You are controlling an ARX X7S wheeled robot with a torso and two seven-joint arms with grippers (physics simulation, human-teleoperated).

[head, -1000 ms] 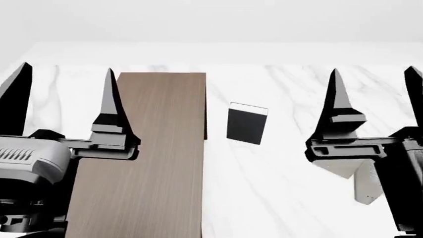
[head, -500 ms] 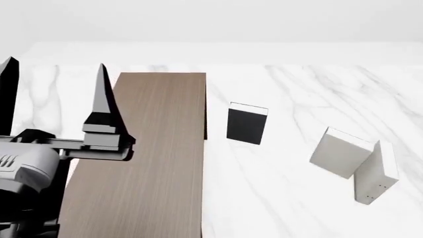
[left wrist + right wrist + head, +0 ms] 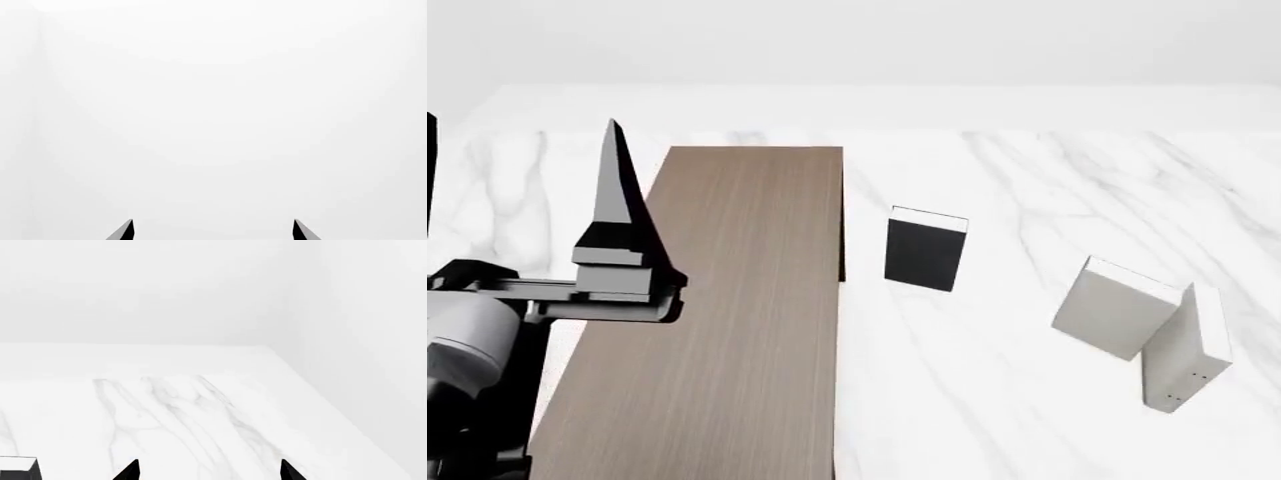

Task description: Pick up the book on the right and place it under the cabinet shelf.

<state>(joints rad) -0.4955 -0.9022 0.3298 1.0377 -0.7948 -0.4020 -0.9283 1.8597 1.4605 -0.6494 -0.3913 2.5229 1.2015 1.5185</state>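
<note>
1. Left wrist view: pretty much nothing but blank white. You only get the two dark tips of the left tool poking in, set well apart, so it's spread open with nothing between them.

2. Head view: the long dark brown wood-grain cabinet shelf sits on the white marble table. Just beside its right edge stands a small black-covered book with white page edges. Further right are two pale books touching each other: a slightly tilted pale grey book, and leaning on it, at the far right, the plain off-white thin book we're after. The left tool hangs over the cabinet's left edge; only one finger is fully in frame. The right arm isn't in this view at all.

3. Right wrist view: marble table and white wall, with a corner of the black-covered book at the frame edge. The right tool shows just two dark tips, apart, holding nothing. It looks aimed away from the pale books, though I can't be sure from this angle.

4. Progress: basically nothing done. The off-white book hasn't been grabbed; reach, lift and placing under the cabinet are all left.
</note>
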